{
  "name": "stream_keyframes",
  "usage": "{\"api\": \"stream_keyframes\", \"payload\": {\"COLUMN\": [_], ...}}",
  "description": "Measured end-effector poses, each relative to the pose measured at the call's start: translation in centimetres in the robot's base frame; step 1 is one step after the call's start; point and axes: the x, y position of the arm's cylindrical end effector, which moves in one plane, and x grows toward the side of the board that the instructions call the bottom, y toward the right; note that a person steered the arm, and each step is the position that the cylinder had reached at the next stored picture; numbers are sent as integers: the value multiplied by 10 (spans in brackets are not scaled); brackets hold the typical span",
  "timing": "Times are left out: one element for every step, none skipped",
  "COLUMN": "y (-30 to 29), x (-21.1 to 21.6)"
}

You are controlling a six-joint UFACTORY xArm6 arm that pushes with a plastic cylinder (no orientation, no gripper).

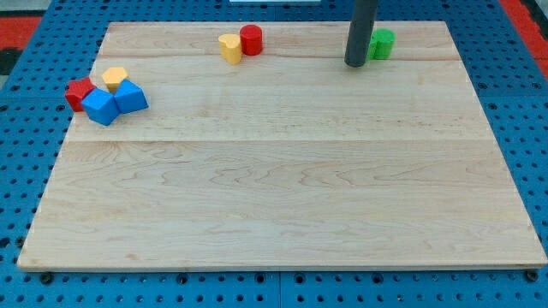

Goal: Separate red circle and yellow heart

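Rod first: my tip (355, 63) rests on the wooden board (282, 197) near its top edge, a bare dark stick with no jaws to open or close, so nothing is held. Just beside my tip, toward the view's right, sits a green block (382, 43), partly hidden behind the rod; whether they touch I cannot tell, and its shape is unclear.

Well off to the view's left of my tip, at about the same height on the board, the red circle (251, 39) and the yellow heart (229, 48) sit pressed together, the heart on the far side from me. They are not yet apart.

Much farther to the left and slightly lower lies a cluster: a red block (79, 92), a yellow block (115, 79) and two blue blocks (130, 96) (100, 107).

Risks, as I judge them: a sweep straight leftward would meet the circle first and shove both pieces along together, still joined. Both lie close to the top edge, so a push angled upward could send one off the board. A blunt tip aimed at their narrow seam may glance off the round side.
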Motion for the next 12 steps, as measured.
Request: {"api": "stream_keyframes", "payload": {"y": [-21, -99, -123, -193, -210, -210, -209, -233, -232, -199, -177, -176], "x": [0, 0, 1, 6, -1, -20, -41, -65, -79, -79, -63, -41]}}
